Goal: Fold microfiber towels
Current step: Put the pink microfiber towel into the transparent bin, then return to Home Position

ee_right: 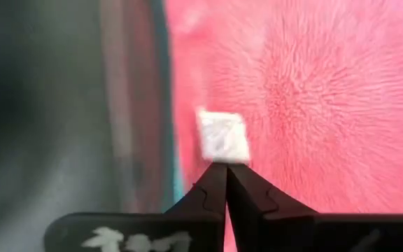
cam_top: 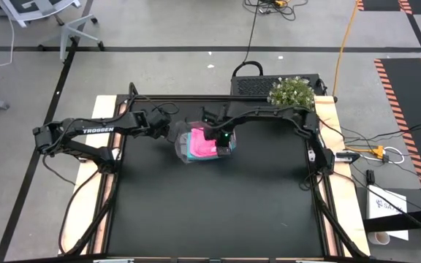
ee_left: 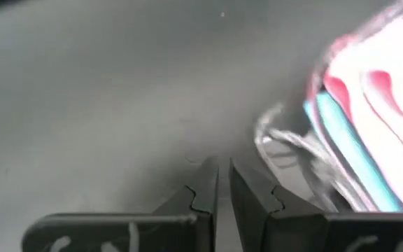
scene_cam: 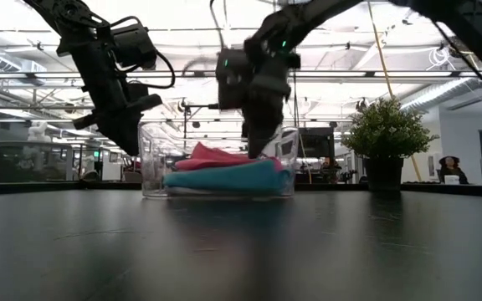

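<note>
R hand pressed together, tips on pink towel in tub; L hand nearly closed beside tub.

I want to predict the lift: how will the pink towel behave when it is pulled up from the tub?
Probably floppy: the pink towel lies in soft folds. Likely light, with a fuzzy, non-slippery nap. It may drag the teal towel beneath, where the shut right claw pinches.
</note>
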{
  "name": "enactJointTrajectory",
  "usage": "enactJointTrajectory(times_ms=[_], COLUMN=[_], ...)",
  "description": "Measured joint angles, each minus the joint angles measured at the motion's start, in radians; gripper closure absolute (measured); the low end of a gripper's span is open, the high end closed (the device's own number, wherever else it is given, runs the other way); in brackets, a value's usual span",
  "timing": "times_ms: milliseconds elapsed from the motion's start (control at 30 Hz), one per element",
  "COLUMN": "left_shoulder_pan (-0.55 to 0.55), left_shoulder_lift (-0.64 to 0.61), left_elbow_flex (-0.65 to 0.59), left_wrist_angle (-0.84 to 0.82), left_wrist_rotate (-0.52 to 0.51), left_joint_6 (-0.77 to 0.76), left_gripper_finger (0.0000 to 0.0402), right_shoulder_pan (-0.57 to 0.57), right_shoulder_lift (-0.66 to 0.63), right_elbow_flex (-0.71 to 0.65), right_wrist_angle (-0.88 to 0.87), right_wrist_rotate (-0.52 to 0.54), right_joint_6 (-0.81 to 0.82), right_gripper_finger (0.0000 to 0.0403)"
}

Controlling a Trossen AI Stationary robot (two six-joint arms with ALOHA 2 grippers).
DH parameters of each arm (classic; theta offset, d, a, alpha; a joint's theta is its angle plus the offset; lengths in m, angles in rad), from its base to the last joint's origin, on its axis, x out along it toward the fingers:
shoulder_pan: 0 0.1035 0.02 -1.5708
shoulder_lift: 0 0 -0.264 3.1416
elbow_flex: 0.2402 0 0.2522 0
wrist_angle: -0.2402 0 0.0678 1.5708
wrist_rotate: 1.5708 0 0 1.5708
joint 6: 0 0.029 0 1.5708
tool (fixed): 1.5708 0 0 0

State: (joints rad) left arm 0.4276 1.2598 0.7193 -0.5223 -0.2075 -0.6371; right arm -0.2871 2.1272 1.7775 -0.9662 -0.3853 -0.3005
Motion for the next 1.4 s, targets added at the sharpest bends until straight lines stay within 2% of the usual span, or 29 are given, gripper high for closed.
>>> enactJointTrajectory(times_ms=[167,400,600,700,867,1033,1233,1333,1400], left_shoulder_pan=[-0.042,-0.083,-0.084,-0.085,-0.109,-0.194,-0.328,-0.362,-0.373], left_shoulder_lift=[0.0,-0.004,-0.123,-0.263,-0.537,-0.727,-0.796,-0.775,-0.742], left_elbow_flex=[0.0,0.001,0.024,0.027,0.008,-0.105,-0.309,-0.4,-0.45], left_wrist_angle=[-0.025,-0.016,-0.05,-0.081,-0.175,-0.146,0.114,0.262,0.3], left_wrist_rotate=[0.023,-0.026,-0.029,-0.032,-0.059,-0.058,-0.074,-0.11,-0.114], left_joint_6=[-0.024,-0.022,0.093,0.14,0.19,0.11,0.082,0.06,0.016], left_gripper_finger=[0.0366,0.0366,0.0366,0.0366,0.0366,0.0367,0.0367,0.0367,0.0367], right_shoulder_pan=[0.002,-0.001,-0.013,-0.039,-0.085,-0.081,-0.069,-0.069,-0.066], right_shoulder_lift=[-0.087,-0.185,-0.329,-0.444,-0.705,-0.973,-1.264,-1.349,-1.379], right_elbow_flex=[0.001,0.001,-0.037,-0.149,-0.46,-0.752,-1.024,-1.085,-1.098], right_wrist_angle=[0.017,0.053,0.16,0.231,0.442,0.619,0.784,0.786,0.789], right_wrist_rotate=[0.034,0.055,0.132,0.154,0.152,0.149,0.153,0.192,0.203], right_joint_6=[0.01,0.065,0.073,0.111,0.238,0.367,0.525,0.575,0.584], right_gripper_finger=[0.0403,0.0403,0.0403,0.0403,0.0403,0.0403,0.0403,0.0403,0.0403])
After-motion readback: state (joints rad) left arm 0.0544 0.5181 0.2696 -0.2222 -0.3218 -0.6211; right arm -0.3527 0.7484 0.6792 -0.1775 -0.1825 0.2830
